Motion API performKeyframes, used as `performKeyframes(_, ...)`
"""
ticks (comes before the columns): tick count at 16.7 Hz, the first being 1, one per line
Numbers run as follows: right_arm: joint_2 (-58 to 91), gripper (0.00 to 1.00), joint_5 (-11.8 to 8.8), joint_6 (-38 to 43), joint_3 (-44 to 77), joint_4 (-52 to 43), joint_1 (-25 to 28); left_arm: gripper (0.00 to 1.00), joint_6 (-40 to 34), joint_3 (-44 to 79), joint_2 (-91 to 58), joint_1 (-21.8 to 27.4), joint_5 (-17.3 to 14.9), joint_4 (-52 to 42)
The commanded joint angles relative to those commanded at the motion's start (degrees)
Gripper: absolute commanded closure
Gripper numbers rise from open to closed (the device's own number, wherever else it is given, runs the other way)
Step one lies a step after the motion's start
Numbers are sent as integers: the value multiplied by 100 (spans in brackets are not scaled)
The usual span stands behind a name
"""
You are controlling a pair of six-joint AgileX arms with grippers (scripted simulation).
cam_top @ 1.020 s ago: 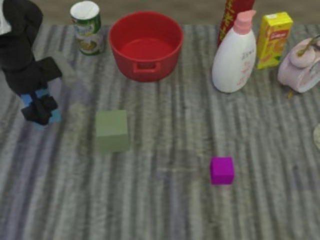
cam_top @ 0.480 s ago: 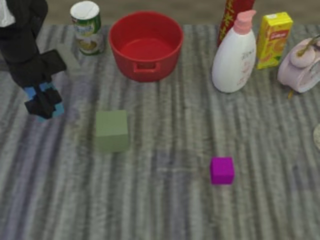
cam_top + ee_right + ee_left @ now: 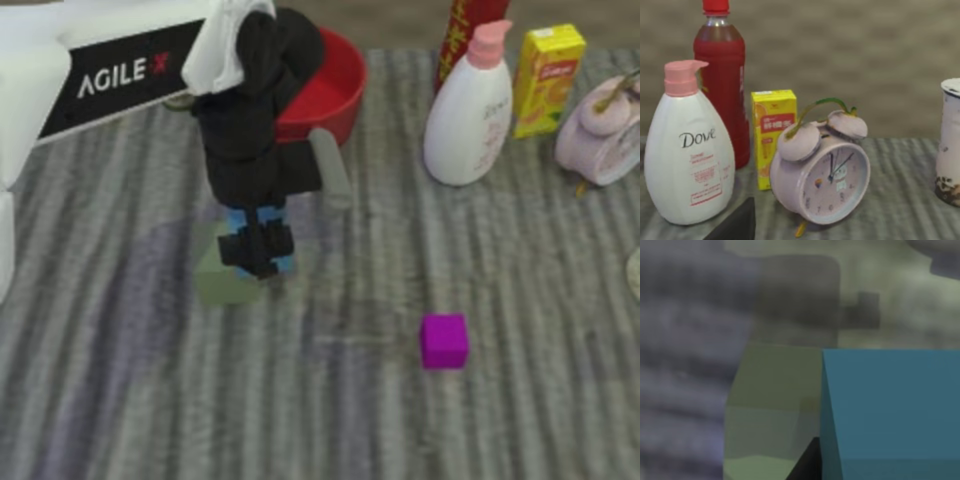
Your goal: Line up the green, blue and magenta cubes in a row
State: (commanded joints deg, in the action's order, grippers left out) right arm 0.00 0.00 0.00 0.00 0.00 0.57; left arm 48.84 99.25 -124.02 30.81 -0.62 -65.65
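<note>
My left gripper [image 3: 257, 246] is shut on the sky-blue cube [image 3: 259, 215] and holds it over the right part of the sage-green cube [image 3: 220, 282], left of the table's middle. In the left wrist view the blue cube [image 3: 890, 410] fills the near side, with the green cube [image 3: 770, 400] below and beside it. I cannot tell whether the two touch. The small magenta cube [image 3: 444, 341] lies alone to the right of centre. My right gripper [image 3: 737, 225] is outside the top view and shows only as a dark wedge at the edge of the right wrist view.
A red bowl [image 3: 335, 85] stands behind the left arm. Along the back right stand a white pump bottle [image 3: 468, 110], a red bottle [image 3: 470, 25], a yellow juice carton [image 3: 547, 78] and a pink alarm clock [image 3: 605, 130]. A cup [image 3: 950, 140] stands at the right edge.
My left arm has swung from the far left toward the centre, carrying the blue cube to a spot over the green cube. The green and magenta cubes have not moved.
</note>
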Motion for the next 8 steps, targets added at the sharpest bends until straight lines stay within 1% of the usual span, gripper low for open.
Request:
performKeyframes(2,0,0,0,0,0,0,0,100,-145,78,2,657,1,-71)
performKeyframes(4,0,0,0,0,0,0,0,100,-269,139,29,1125,8,-108)
performKeyframes(6,0,0,0,0,0,0,0,100,-341,175,56,1359,17,-120)
performKeyframes(8,0,0,0,0,0,0,0,100,-349,179,59,1383,18,-121)
